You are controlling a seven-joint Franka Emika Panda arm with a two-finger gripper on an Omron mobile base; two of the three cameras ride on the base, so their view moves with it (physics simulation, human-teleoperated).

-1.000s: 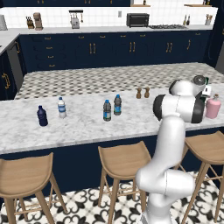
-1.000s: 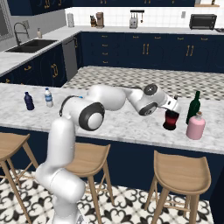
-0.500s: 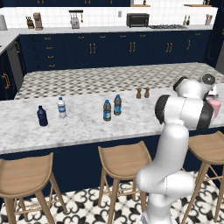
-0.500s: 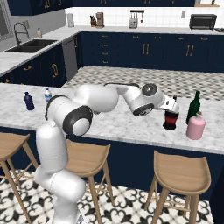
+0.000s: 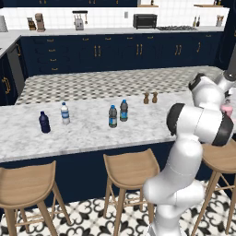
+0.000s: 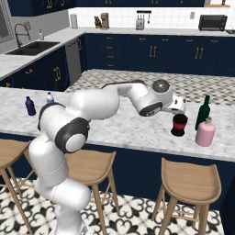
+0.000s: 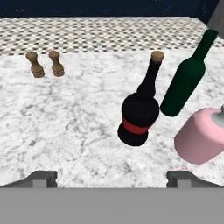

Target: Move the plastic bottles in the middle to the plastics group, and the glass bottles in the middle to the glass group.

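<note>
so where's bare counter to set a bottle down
Free: marble between the two grey bottles and the wooden shakers, and from the shakers to the black bottle. Crowded: black bottle, green bottle and pink bottle stand close together.

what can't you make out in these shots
- Pink bottle: in the left base view the arm hides most of it; in the hand view its right side is cut off by the edge.
- Black bottle: in the right base view the hand covers its neck.
- Labels on the two small grey bottles: too small to read.
</note>
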